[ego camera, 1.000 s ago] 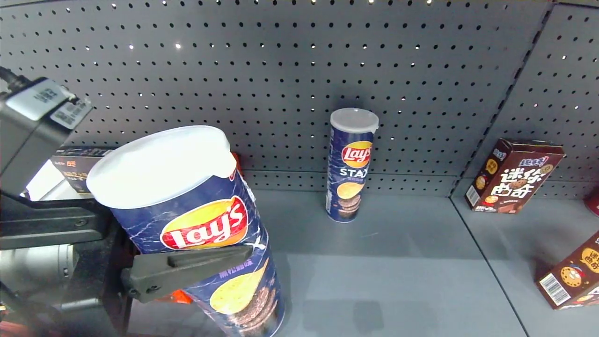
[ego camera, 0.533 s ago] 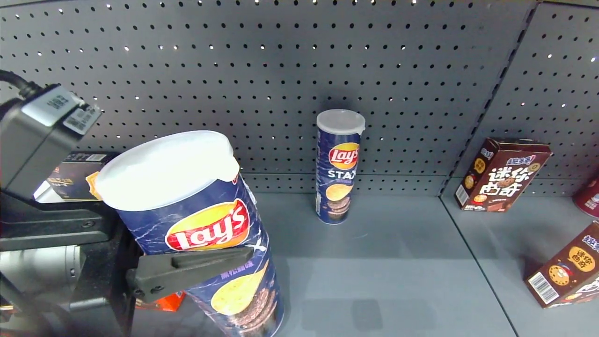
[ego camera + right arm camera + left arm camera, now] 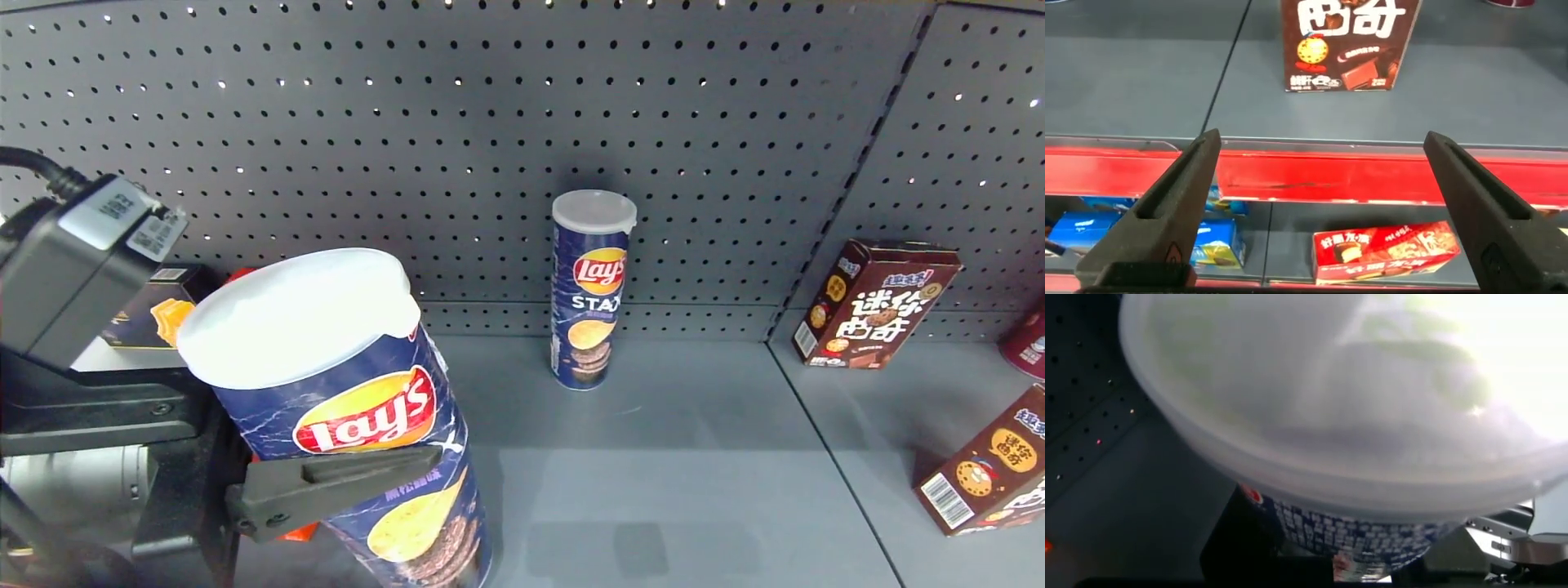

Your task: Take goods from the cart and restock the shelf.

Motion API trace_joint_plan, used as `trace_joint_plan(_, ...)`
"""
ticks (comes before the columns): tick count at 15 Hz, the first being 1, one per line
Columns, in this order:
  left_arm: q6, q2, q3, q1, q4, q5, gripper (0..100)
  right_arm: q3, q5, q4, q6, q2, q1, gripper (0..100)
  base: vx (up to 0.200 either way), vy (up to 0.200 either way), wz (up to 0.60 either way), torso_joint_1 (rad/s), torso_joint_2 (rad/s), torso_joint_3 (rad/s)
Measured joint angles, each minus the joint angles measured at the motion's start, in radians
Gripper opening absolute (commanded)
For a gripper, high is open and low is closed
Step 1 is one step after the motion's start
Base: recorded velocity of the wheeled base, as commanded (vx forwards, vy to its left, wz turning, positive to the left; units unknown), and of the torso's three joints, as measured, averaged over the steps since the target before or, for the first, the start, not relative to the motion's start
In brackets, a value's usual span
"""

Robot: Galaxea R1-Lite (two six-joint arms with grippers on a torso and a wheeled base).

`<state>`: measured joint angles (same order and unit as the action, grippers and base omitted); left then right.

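In the lower left of the head view, the held chip can (image 3: 351,408) sits in the left pincer (image 3: 326,441), in front of a snack box (image 3: 155,310) at the far left. At centre, the standing chip can (image 3: 592,294) is on the shelf (image 3: 694,490), against the pegboard (image 3: 490,122) behind it. At right, an upright cookie box (image 3: 886,306) stands near the pegboard. A second cookie box (image 3: 992,469) sits nearer the front, at the lower right edge. In the right wrist view, the right pincer (image 3: 1323,204) is before the shelf lip (image 3: 1315,175).
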<state>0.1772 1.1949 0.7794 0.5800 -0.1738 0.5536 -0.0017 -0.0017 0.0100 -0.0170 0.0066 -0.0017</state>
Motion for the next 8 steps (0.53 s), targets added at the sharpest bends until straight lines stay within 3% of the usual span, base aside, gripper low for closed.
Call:
trace_joint_plan(4, -0.002, 0.000, 0.002, 0.000, -0.004, -0.005, 0, -0.056, -0.047, 0.009, 0.007, 0.014, 0.000, 100, 0.000, 0.000, 0.00, 0.000, 0.00, 0.000)
trace_joint_plan(8, -0.001, 0.003, 0.004, -0.001, -0.007, -0.005, 0, -0.341, -0.010, 0.121, 0.030, 0.159, 0.043, 100, 0.000, 0.000, 0.00, 0.000, 0.00, 0.000)
